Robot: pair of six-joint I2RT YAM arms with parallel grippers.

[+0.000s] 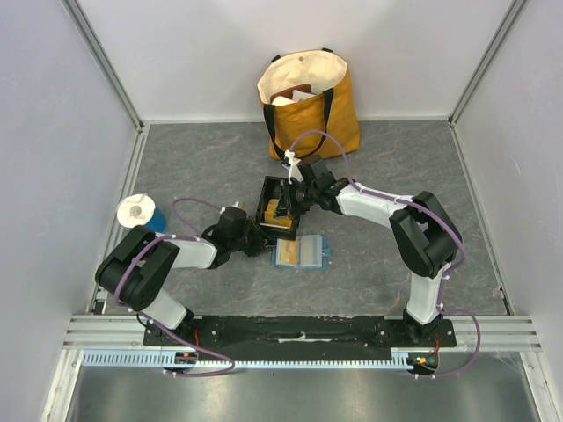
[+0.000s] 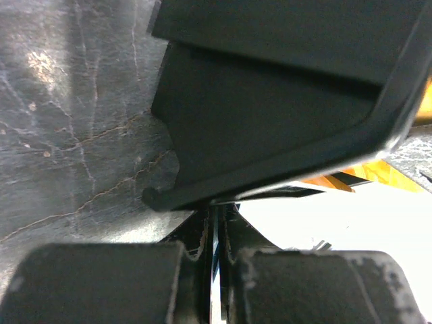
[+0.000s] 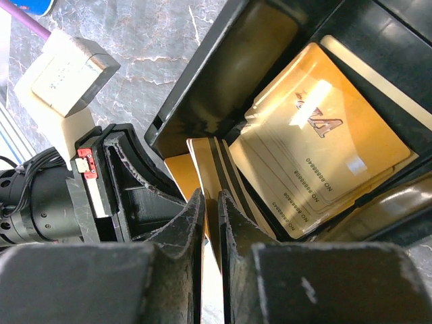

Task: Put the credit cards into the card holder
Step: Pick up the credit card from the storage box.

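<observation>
A black tray [image 1: 266, 195] holds a stack of gold credit cards [image 3: 317, 135], printed side up. My right gripper [image 1: 293, 204] reaches into the tray and, in the right wrist view [image 3: 210, 199], is shut on one gold card [image 3: 208, 158] with a dark stripe, tilted up on edge above the stack. My left gripper [image 1: 257, 239] is at the tray's near left corner; its jaws [image 2: 217, 216] are pinched on the card holder's edge. The teal card holder [image 1: 301, 252] lies open on the table just in front of the tray, with my left gripper holding its edge.
A mustard and cream tote bag [image 1: 308, 101] stands at the back centre. A white and blue roll [image 1: 136, 211] sits at the left by the wall. The left arm's wrist [image 3: 128, 182] is close beside the right fingers.
</observation>
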